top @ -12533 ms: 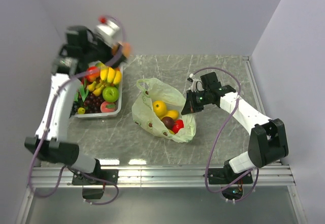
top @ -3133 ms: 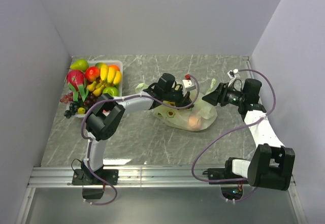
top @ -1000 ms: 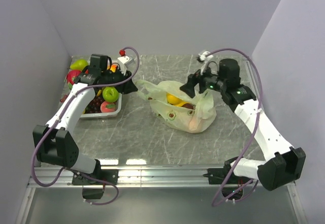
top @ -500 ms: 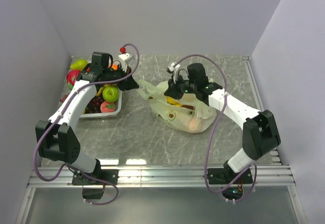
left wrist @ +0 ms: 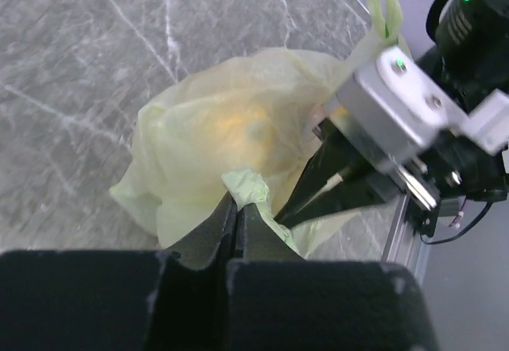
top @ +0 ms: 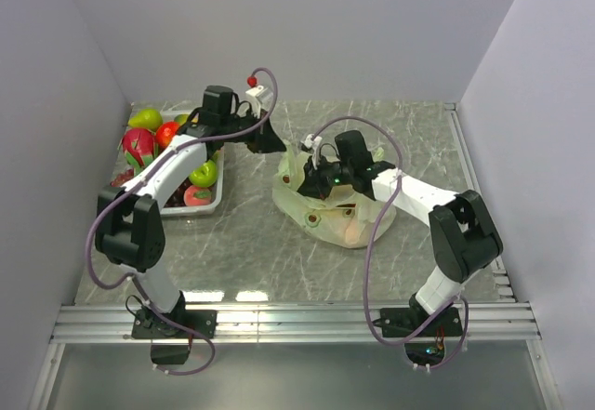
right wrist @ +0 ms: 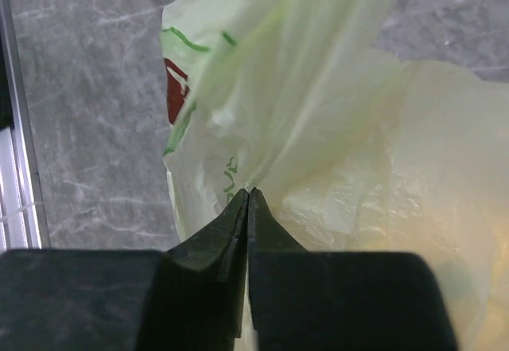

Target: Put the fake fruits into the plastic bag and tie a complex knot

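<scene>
The left claw (left wrist: pixel 237 208) has swung from the tray (top: pixel 206 207) to the bag (top: pixel 346 222) at the middle of the surface (top: pixel 260 243) and now clenches its handle (left wrist: pixel 250 185). The right claw (right wrist: pixel 248 196) pinches the bag's film. Tying seems to be starting, though fruits (top: pixel 202 174) remain in the tray.

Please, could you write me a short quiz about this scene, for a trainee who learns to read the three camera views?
1. True or false: the left gripper is open.
2. Where are the glossy plastic fruits not yet packed? A) in the white rectangular tray; B) in a basket; C) in a bowl.
3. What does the right gripper pinch?
Key: 1 false: it is shut on the thin pale-green plastic bag; 2 A; 3 the same bag.
</scene>
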Motion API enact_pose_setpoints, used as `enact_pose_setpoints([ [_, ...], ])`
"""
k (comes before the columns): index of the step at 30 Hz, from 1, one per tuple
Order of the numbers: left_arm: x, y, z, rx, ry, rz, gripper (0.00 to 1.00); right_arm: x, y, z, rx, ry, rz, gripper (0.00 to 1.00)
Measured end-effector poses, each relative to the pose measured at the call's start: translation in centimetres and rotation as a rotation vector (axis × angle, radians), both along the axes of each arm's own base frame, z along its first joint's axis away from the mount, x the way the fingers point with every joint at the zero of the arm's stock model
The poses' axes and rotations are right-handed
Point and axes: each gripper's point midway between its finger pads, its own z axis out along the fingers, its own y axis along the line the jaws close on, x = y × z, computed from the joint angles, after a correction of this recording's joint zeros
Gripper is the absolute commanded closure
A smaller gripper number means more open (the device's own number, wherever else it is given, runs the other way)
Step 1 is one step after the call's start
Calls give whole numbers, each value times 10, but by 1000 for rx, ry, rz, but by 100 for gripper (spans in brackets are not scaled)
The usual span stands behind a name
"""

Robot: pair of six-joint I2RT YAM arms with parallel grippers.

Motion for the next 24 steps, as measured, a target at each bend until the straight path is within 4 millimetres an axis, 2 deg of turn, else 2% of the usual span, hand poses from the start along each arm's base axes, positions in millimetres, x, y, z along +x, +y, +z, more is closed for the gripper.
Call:
enact_pose_setpoints([
  [2,4,-10,-4,-16,26,-2,100,-2,-2,-2,-11,3,2,82],
  [5,6,-15,-6,-29,39,-1,100,-3,-11,1,-30,-4,-18,63],
  [6,6,-16,-5,-32,37,-2,100,-3,-14,4,-34,-7,-30,51],
  [8,7,-17,-2,-37,23,-3,100,1,-23,15,-32,-24,-65,38],
  [9,7,-17,-1,-38,19,-4,100,4,-28,23,-24,-34,-83,25],
  [10,6,-17,0,-38,17,-4,100,7,-33,31,-15,-42,-101,23],
  [12,6,-17,2,-39,9,-5,100,11,-38,45,7,-61,-128,6],
  [14,5,-17,4,-40,2,-6,100,16,-41,60,40,-83,-153,5],
  [17,5,-17,7,-43,-8,-7,100,16,-34,69,72,-95,-151,4],
  [21,5,-17,8,-44,-11,-7,100,14,-17,70,107,-96,-121,3],
  [24,5,-17,8,-46,-9,-6,100,15,-4,62,123,-90,-93,3],
])
